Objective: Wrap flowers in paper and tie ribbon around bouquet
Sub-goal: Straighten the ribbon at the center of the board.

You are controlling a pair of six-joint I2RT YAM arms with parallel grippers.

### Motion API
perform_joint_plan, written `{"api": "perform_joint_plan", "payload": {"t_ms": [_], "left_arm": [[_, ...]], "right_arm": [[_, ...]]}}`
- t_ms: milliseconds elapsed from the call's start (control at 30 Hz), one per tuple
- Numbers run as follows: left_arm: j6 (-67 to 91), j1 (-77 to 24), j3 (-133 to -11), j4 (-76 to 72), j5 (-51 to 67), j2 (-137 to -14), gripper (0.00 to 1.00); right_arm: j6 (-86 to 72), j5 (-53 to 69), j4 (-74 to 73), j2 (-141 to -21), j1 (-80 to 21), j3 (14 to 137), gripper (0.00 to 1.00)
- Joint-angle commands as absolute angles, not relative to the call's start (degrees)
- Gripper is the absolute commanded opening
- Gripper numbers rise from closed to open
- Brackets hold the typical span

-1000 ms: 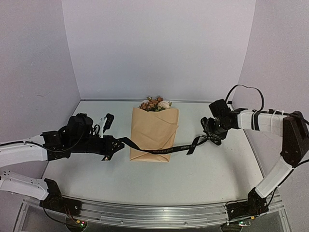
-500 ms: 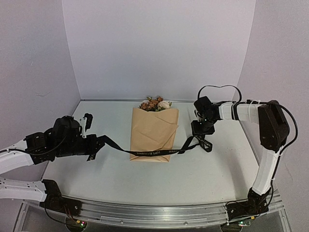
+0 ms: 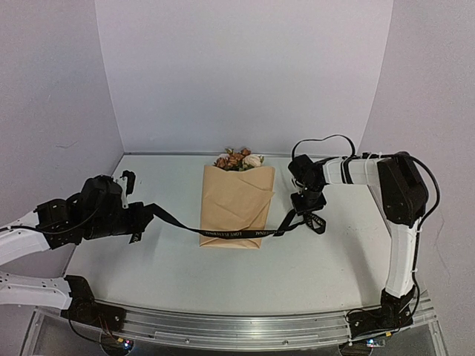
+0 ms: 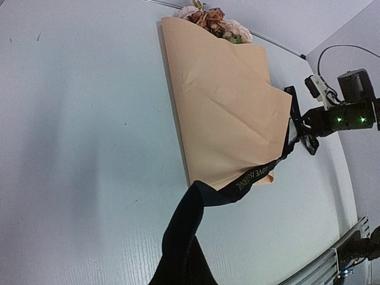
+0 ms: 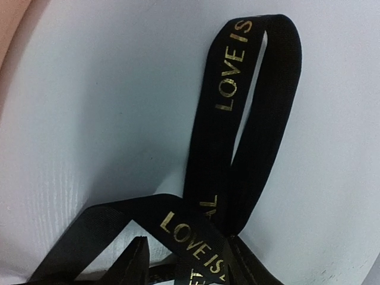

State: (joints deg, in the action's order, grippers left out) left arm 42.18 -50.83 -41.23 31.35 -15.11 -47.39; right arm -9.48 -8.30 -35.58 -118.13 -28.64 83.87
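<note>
The bouquet lies flat mid-table: a tan paper cone with pink-brown flowers poking out at its far end. The black ribbon with gold lettering stretches across the cone's lower part. My left gripper is shut on the ribbon's left end, which rises to the bottom edge of the left wrist view as a twisted ribbon that hides the fingers. My right gripper hangs over the ribbon's looped right end. In the right wrist view its fingertips stand apart, with ribbon strands lying between them.
The white table is boxed in by pale walls at the left, back and right. A metal rail runs along the near edge between the arm bases. The right arm's cable arcs above its wrist.
The right gripper has swung left to the bouquet's right side and narrowed its jaws around the ribbon loop. The left gripper has drawn its ribbon end further left, and the ribbon still crosses the cone's lower part.
</note>
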Motion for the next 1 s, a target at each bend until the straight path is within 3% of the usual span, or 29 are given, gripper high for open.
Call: {"api": "perform_joint_plan", "payload": {"t_ms": [0,167,267,633,967], "left_arm": [[43.3,-50.8,-44.7,33.0,-17.5,-48.0,0.0],[43.5,-50.8,-45.7,33.0,-18.3,-48.7,0.0],[43.3,-50.8,-46.7,33.2,-18.7,-48.8,0.0],[37.5,-50.8,-54.1,35.3,-18.9,-44.5,0.0],[35.5,-50.8,-68.2,46.6,-40.5,-40.8,0.0]], "right_arm": [[-9.1,-11.8,-36.6,-119.8,-28.7,86.5,0.39],[-9.9,-12.0,-36.7,-120.0,-28.6,86.3,0.19],[-11.0,-12.9,-36.7,-118.7,-28.2,85.5,0.0],[-22.1,-30.2,-42.7,-96.7,-25.2,77.6,0.0],[-27.0,-40.7,-55.6,-77.7,-20.0,80.8,0.0]]}}
